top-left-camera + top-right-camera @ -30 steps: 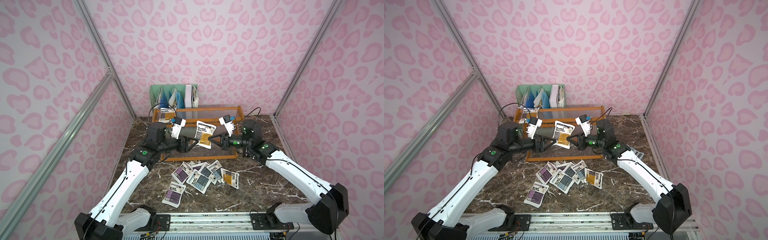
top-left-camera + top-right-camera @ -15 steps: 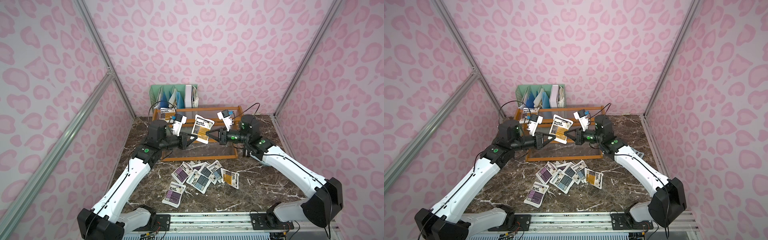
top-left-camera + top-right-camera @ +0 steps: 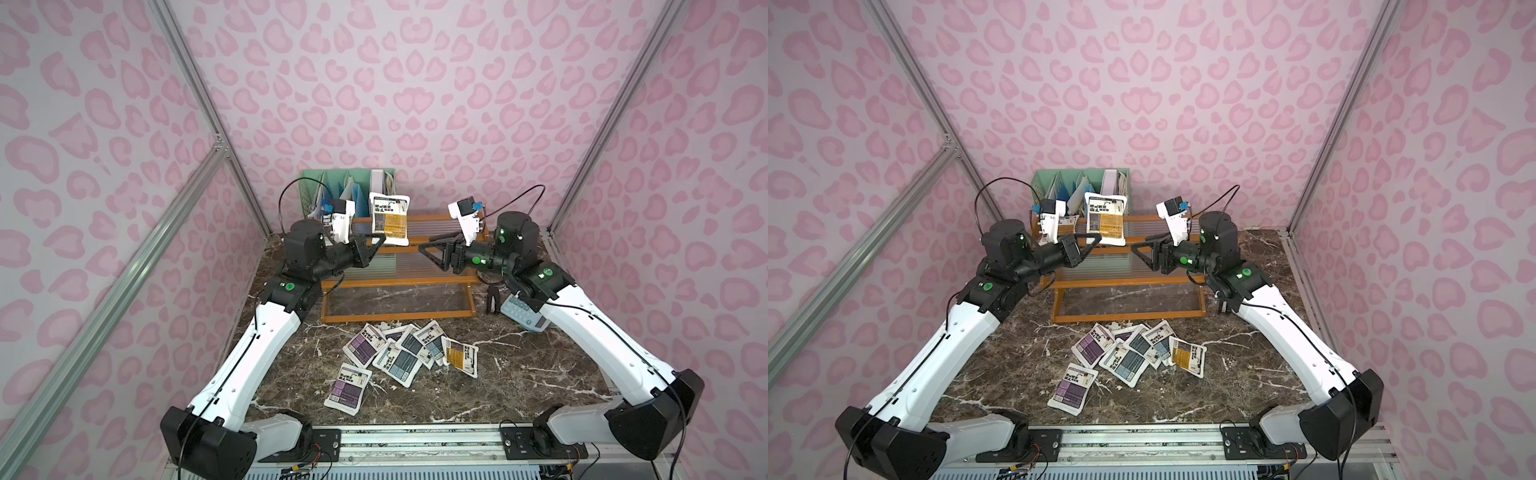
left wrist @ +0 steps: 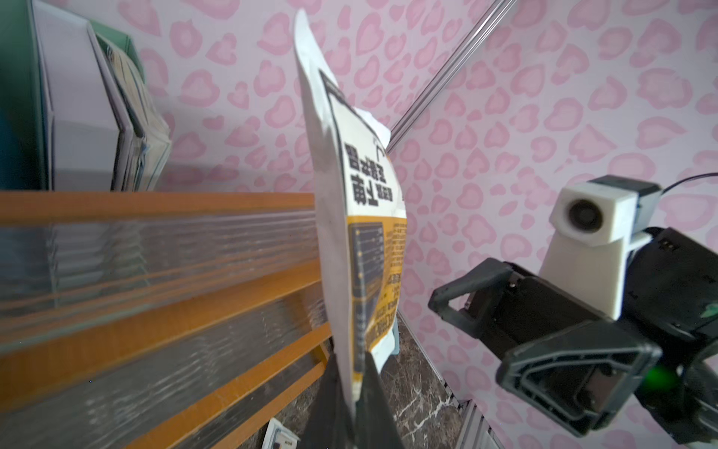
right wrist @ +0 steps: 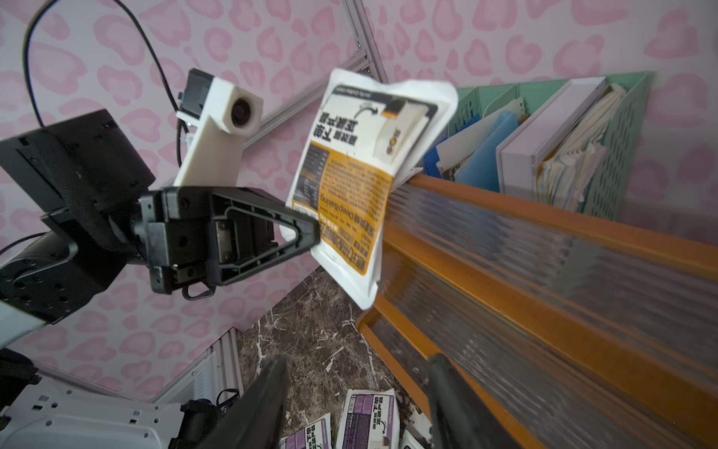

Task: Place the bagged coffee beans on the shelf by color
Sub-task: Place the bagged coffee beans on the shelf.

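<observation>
A top view showed two robot arms reaching toward a stepped three-tier shelf (image 3: 395,283) with an orange-brown wooden frame and clear ribbed panels, standing at the back of a dark marble table (image 3: 519,374). The left gripper (image 3: 381,240) was clamped shut on the lower corner of an orange-labelled coffee pouch (image 3: 390,220), holding it upright over the back of the shelf's top tier. From the left wrist view it could not be told whether the pouch touched the tier. The right gripper (image 3: 424,243) hovered just beside it over the shelf with its jaws apart and nothing between them. In a top view, another orange pouch (image 3: 1069,227) appeared to be resting already at the left end of the top tier, partly hidden by the left arm's wrist camera. The other pouches lay unsorted in a loose, overlapping pile on the table in front of the shelf. The pile held one orange pouch (image 3: 460,357), three blue-grey pouches (image 3: 399,362), a purple pouch (image 3: 348,388) lying a little apart, another purple one, and what looked like a third, mostly covered. The two lower tiers looked bare. The task seemed to be at an early stage: one orange bag was placed and a second was about to be set down. Seven bags were left, including all the blue-grey and purple ones.
</observation>
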`<state>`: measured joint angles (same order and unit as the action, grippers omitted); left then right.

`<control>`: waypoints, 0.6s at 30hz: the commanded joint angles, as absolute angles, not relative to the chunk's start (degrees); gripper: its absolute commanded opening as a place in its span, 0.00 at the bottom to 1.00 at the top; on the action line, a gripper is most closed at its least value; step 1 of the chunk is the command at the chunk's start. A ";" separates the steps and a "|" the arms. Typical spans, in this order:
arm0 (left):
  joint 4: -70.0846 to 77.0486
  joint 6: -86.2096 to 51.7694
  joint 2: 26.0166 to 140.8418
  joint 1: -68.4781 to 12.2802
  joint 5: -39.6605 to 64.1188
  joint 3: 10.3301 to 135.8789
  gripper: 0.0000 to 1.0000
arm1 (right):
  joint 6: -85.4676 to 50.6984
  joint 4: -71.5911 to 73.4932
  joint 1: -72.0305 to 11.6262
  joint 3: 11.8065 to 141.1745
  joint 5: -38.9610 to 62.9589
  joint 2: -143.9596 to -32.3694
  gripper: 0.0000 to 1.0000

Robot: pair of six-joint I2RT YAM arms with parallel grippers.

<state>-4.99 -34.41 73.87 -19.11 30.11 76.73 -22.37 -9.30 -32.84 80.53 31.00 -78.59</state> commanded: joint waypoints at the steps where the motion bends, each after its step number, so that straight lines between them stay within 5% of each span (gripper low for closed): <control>1: -4.47 -35.57 76.99 -18.90 28.43 80.28 0.00 | -21.42 -10.55 -32.60 79.92 29.61 -78.40 0.60; 18: -16.57 -38.02 86.41 -18.32 28.39 87.49 0.00 | -22.35 -11.19 -32.48 74.12 27.50 -76.90 0.58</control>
<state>-14.22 -37.56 85.06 -18.39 27.33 86.37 -22.28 -12.25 -32.51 74.67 28.25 -77.28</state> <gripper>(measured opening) 0.074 0.578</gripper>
